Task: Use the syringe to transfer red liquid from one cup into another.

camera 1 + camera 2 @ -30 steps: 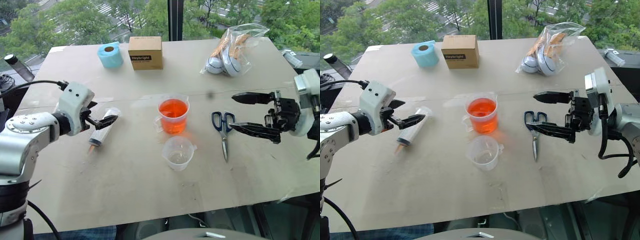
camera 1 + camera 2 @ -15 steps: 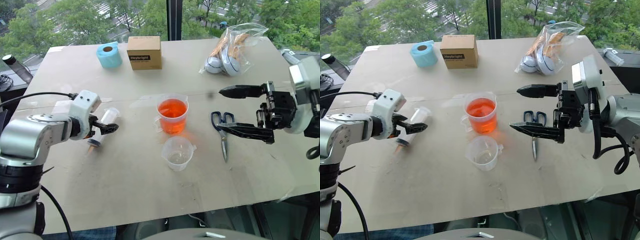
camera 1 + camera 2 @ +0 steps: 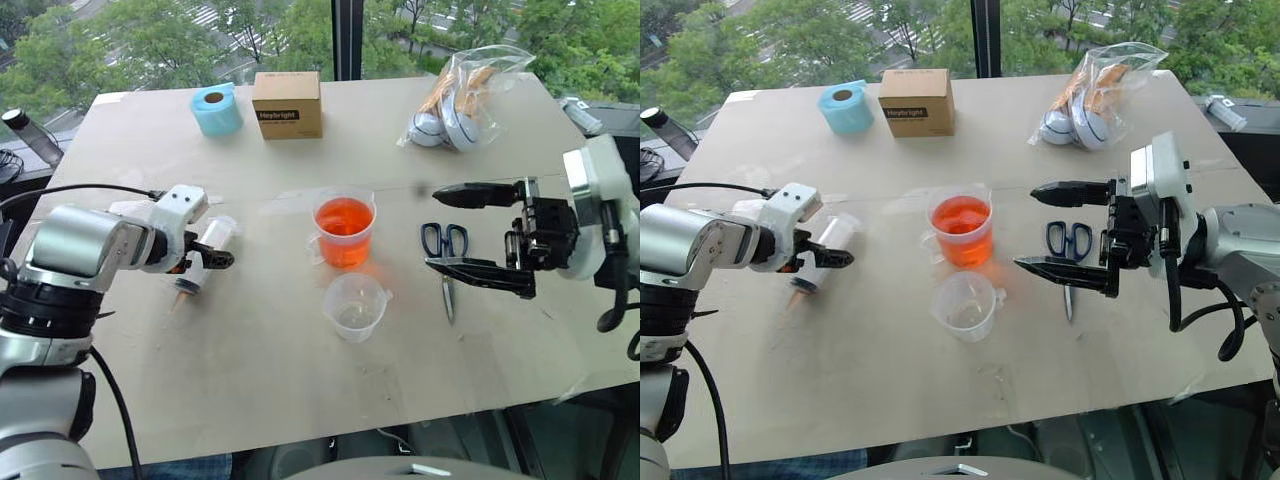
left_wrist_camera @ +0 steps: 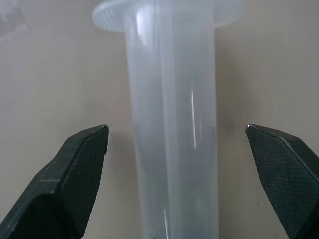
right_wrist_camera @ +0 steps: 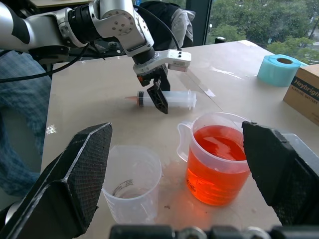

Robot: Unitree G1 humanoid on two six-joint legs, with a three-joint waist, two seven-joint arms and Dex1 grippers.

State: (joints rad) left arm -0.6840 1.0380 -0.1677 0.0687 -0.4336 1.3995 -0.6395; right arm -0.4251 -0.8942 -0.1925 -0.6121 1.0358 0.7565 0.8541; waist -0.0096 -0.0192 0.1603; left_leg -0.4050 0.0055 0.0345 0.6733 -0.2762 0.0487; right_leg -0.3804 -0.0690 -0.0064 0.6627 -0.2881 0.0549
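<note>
The large beige table (image 3: 300, 380) carries everything. At its far edge stand a brown cardboard box (image 3: 287, 104), a light blue roll of tape (image 3: 218, 109) and a clear plastic bag with balls inside (image 3: 462, 95); none of these matters for the task.

Near the middle is the taller clear plastic measuring cup (image 3: 345, 229), mostly full of bright orange-red liquid (image 3: 344, 218). Just in front of it, apart from it, is the shorter clear plastic cup with a pour spout (image 3: 355, 305), which looks empty. To the right lie scissors with dark blue handles (image 3: 446, 258).

The large clear plastic syringe (image 3: 204, 255) lies flat on the table, well to the left of both cups, its small orange-brown tip towards the near edge.

Compared with a second ago, the left gripper (image 3: 203, 254) has come lower and tilted down onto the syringe. In the left wrist view its two black fingers (image 4: 79, 164) stand wide apart on both sides of the barrel, not touching it, so nothing is grasped yet. I judge that closing on the barrel is the next step, and no liquid has been moved yet.

The right gripper (image 3: 478, 229) hangs above the scissors, also spread wide and empty; it has shifted only a little towards the cups.
</note>
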